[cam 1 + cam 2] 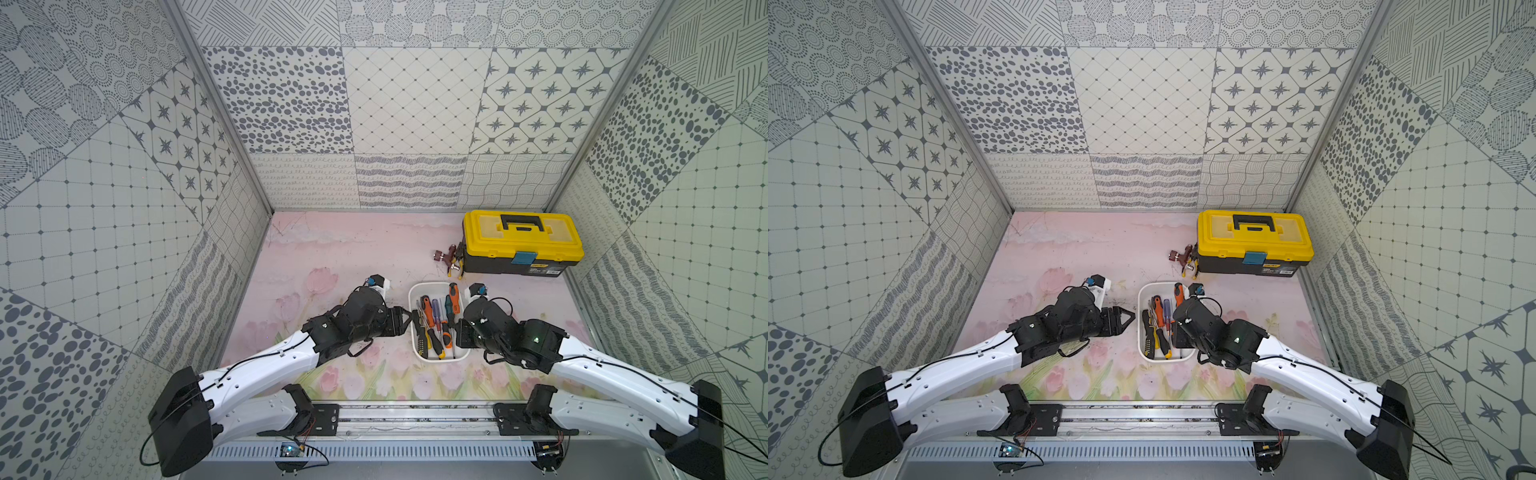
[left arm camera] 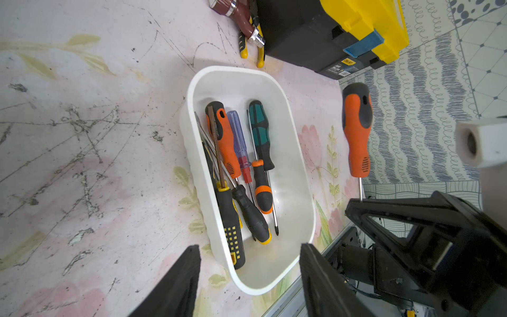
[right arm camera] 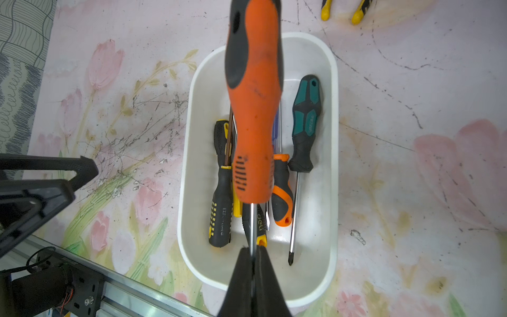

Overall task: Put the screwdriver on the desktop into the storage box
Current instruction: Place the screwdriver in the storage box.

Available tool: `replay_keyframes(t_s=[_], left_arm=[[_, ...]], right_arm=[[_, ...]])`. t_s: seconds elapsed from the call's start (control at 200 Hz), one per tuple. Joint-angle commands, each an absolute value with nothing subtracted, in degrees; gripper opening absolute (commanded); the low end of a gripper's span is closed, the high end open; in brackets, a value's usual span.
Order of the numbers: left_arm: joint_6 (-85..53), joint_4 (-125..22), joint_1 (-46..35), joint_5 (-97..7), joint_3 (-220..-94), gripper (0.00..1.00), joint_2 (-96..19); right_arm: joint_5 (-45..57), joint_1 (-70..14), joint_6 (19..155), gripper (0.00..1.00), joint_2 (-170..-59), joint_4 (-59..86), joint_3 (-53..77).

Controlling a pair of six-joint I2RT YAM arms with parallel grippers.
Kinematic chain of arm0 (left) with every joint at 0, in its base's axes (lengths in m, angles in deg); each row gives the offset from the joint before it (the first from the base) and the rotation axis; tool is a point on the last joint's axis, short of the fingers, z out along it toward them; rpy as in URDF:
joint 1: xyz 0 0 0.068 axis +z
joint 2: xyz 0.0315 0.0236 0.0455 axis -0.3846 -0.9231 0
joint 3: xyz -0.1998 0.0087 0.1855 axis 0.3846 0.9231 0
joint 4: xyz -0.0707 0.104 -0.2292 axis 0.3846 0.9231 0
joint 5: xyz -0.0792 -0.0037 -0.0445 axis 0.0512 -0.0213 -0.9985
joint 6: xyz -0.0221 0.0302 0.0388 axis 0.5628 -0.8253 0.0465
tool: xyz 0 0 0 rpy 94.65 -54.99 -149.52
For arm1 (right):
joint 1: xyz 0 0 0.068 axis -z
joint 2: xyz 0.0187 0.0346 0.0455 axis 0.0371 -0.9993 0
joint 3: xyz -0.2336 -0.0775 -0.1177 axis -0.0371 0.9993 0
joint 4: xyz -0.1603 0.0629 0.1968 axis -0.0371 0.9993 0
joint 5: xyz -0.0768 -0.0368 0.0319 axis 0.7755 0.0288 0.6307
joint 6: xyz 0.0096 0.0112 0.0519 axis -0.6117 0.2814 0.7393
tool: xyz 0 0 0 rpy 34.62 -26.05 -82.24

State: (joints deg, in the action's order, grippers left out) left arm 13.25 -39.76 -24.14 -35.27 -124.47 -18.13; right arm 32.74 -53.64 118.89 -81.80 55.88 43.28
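1. The right gripper (image 3: pixel 252 251) is closed tight on the metal shaft of the screwdriver (image 3: pixel 253 109), just below its orange-black handle.
2. The left gripper (image 2: pixel 248 247) stands partly open and holds nothing. In both top views it is at 9 o'clock of the box (image 1: pixel 415 291), near the rim.
3. The screwdriver hangs in the air over the box, not on the desktop (image 3: pixel 411 192). Several other screwdrivers lie inside the box.
4. Writing: a black-yellow handle (image 3: pixel 260 219) reads "deli". A handle with yellow squares (image 3: pixel 220 219) begins "EXP". The letters on the teal handle (image 3: pixel 306 115) I cannot read.
5. The toolbox (image 1: pixel 521 243) stands at 1 o'clock of the box. Its label is too small to read.
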Motion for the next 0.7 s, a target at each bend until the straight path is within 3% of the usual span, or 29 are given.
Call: replay_keyframes(t_s=[0.0, 0.69], left_arm=[[11.3, -39.3, -24.5, -34.1, -124.8, 0.63, -18.7], [10.6, -38.4, -24.5, -32.6, -125.5, 0.64, -18.9]], right_arm=[[34.0, -53.4, 118.8, 0.0, -81.1, 55.2, 43.6], [32.4, -53.3, 117.6, 0.0, -83.4, 55.3, 40.9]])
